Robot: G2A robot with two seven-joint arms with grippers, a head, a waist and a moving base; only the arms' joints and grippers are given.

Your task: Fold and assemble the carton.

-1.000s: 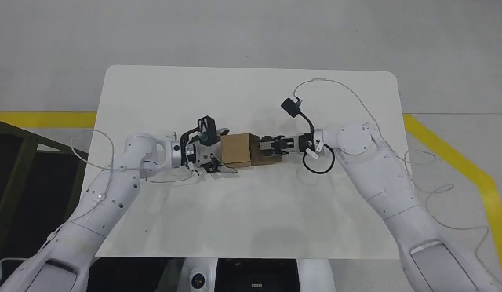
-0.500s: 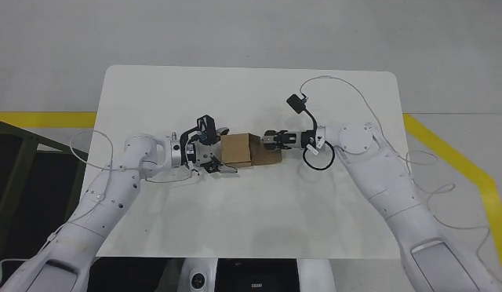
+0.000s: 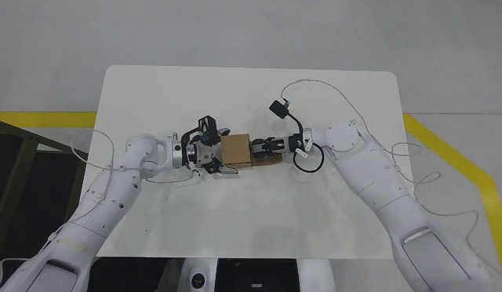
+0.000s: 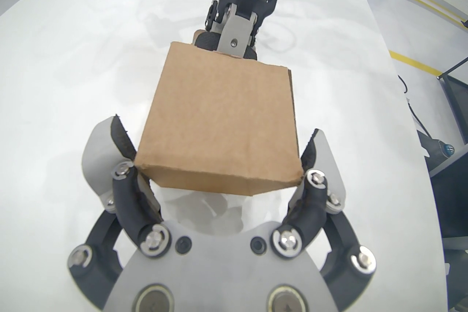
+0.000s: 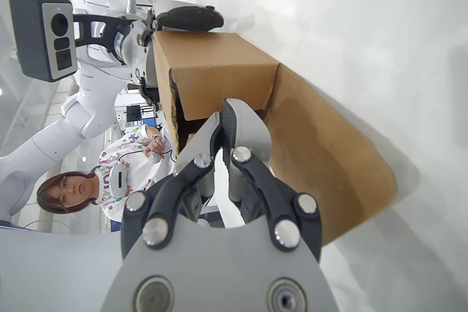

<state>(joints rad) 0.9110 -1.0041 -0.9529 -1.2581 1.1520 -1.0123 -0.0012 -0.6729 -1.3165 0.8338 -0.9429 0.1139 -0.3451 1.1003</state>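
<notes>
Left fingers (image 4: 124, 145) spread wide, pinching one end of the carton (image 4: 219, 123) from both sides, probably to brace it above the bench (image 4: 73, 72); right fingers (image 5: 241, 123) pressed together, empty, at the open end, likely to tuck a flap.

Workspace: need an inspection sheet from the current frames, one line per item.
Surface: white table, rounded corners.
Job's things: brown carton at mid-table, between the two grippers; its end flap on the right arm's side is open and sticks out above the table.
Clutter: nothing seen.
Grippers: left gripper jaws clamp the carton's other end from both sides; right gripper jaws shut, tips at the carton's open end.
Cables: thin grey cable loops over the table from the right arm; black cable coils at its wrist.
Surroundings: grey floor, yellow floor lines.
</notes>
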